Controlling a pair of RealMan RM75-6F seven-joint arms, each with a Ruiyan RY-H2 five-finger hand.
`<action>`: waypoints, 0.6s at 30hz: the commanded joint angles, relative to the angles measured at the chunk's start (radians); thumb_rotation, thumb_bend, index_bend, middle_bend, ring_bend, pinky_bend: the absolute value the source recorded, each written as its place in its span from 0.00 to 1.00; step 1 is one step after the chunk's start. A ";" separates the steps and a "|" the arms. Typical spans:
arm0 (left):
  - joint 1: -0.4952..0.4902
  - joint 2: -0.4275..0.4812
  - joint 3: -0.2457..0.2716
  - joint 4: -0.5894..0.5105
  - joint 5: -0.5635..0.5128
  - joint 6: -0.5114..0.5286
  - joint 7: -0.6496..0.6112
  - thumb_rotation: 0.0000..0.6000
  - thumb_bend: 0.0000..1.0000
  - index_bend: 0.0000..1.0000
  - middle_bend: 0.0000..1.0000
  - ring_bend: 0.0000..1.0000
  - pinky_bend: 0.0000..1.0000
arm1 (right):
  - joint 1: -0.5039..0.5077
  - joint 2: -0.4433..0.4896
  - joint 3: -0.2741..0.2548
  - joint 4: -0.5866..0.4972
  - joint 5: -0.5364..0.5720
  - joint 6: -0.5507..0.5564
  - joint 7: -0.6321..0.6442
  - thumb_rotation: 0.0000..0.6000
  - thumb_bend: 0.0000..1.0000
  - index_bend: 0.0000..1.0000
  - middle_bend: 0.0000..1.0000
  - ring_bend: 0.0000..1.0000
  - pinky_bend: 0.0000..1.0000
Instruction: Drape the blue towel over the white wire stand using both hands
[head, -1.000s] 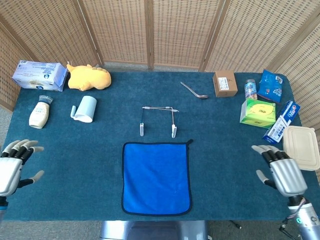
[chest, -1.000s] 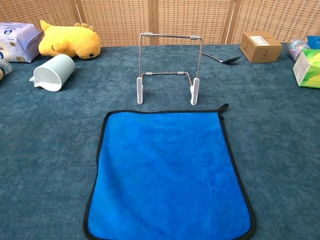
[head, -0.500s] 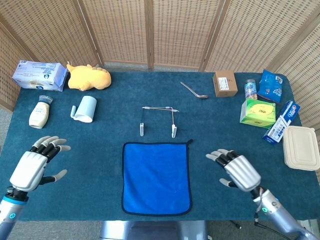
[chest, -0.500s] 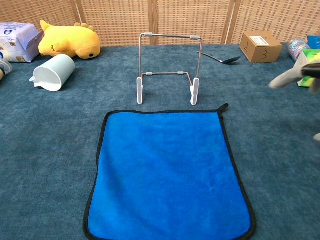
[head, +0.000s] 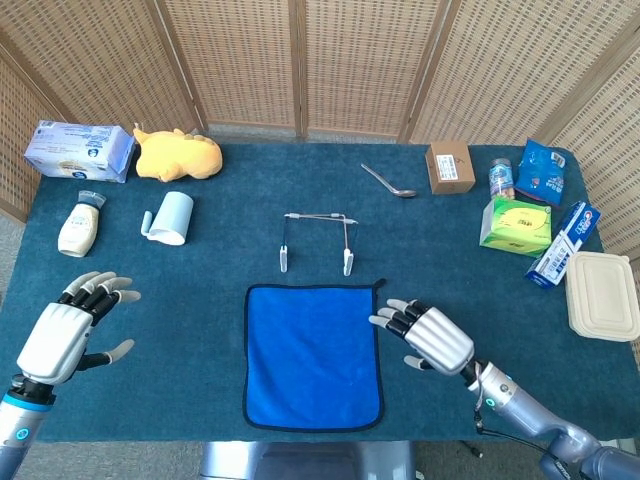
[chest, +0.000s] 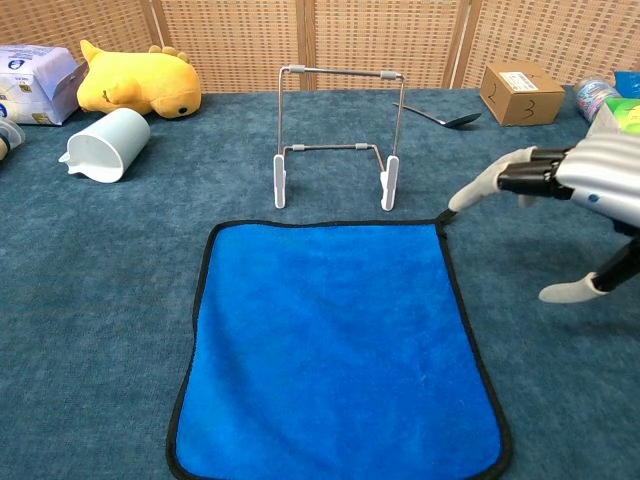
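The tabletop (head: 200, 290), covered in dark teal cloth, carries a flat blue towel (head: 313, 356) near its front edge with a white wire stand (head: 317, 241) just behind it. At left lie a tissue pack (head: 78, 150), yellow plush (head: 178, 155), bottle (head: 79, 224) and tipped cup (head: 170, 217); at right a spoon (head: 389, 181), cardboard box (head: 450, 167), green box (head: 516, 226) and lidded container (head: 603, 295)

Left hand (head: 65, 335) raised at the near left, palm down, fingers (head: 98, 291) spread and stretched forward, thumb out to the side, holding nothing. Left forearm running off the bottom left corner. Seen in the head view only. Right hand (head: 428, 335) further in, palm down, fingers (chest: 478, 187) apart and pointing forward and leftward, thumb splayed below, empty. Right forearm slanting back to the lower right corner. Right hand entering the chest view from the right edge, low.
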 joint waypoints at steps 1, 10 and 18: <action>-0.001 0.002 0.002 -0.004 -0.002 -0.004 0.003 1.00 0.29 0.31 0.26 0.21 0.17 | 0.020 -0.035 -0.017 0.045 -0.008 -0.001 0.019 1.00 0.08 0.20 0.25 0.20 0.39; -0.007 -0.004 0.005 -0.009 -0.015 -0.018 0.010 1.00 0.29 0.31 0.26 0.21 0.17 | 0.055 -0.115 -0.037 0.168 -0.008 0.012 0.064 1.00 0.08 0.20 0.24 0.20 0.38; -0.002 -0.012 0.011 -0.004 -0.025 -0.016 0.009 1.00 0.29 0.31 0.26 0.21 0.17 | 0.083 -0.163 -0.057 0.257 -0.003 0.024 0.096 1.00 0.07 0.20 0.24 0.18 0.37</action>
